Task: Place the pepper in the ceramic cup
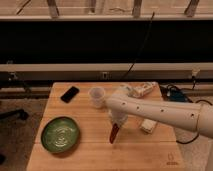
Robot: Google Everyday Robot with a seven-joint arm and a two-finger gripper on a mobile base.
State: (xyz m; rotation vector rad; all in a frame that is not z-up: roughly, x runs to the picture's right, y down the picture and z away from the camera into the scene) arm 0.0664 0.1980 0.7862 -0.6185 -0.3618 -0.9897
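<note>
My gripper (117, 121) points down over the middle of the wooden table (90, 155). It is shut on the top end of the dark red pepper (114, 134), which hangs nearly upright below it with its tip close to the tabletop. The pale ceramic cup (97, 97) stands upright behind and to the left of the gripper, a short way off, and it looks empty. My white arm (160, 114) reaches in from the right.
A green round bowl (61, 134) sits at the front left. A black phone (70, 93) lies at the back left. A white block (148, 125) lies under the arm at right. A pale packet (142, 90) lies at the back right.
</note>
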